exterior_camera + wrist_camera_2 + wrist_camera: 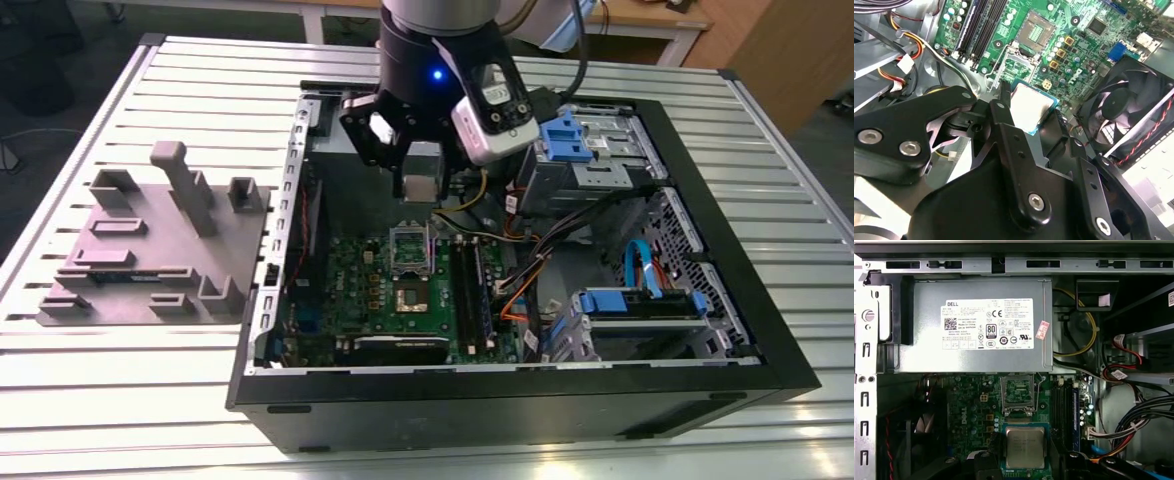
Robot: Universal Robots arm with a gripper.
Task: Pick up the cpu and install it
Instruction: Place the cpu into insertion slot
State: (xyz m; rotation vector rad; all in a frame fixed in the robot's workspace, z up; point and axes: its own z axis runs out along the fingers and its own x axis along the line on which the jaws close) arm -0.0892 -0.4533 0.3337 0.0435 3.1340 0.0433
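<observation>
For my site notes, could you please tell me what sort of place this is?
Probably a robotics lab bench: an open computer case lies on a slatted metal table beside a grey parts fixture, while the arm's end effector holds the cpu over the motherboard.

Cpu, between the fingers: dull silver top, thin pale rim that reads teal-green in the second wrist view. Gripper: matte black throughout, silver screw heads. Motherboard, beyond the fingertips: green, speckled with dark chips, silver capacitors and small gold squares. Socket, ahead of the fingertips: silver metal frame, grey-green pin field. Memory slots, beside the fingers: black, one blue. Power supply, farther beyond the fingertips: plain grey, white label with black print, small pink sticker. Fan, beside the fingers: black, red-and-black wire pair across it. Cable bundle: black and grey, with orange and red strands. Case: black outside. Table: pale grey, ribbed in parallel stripes.
</observation>
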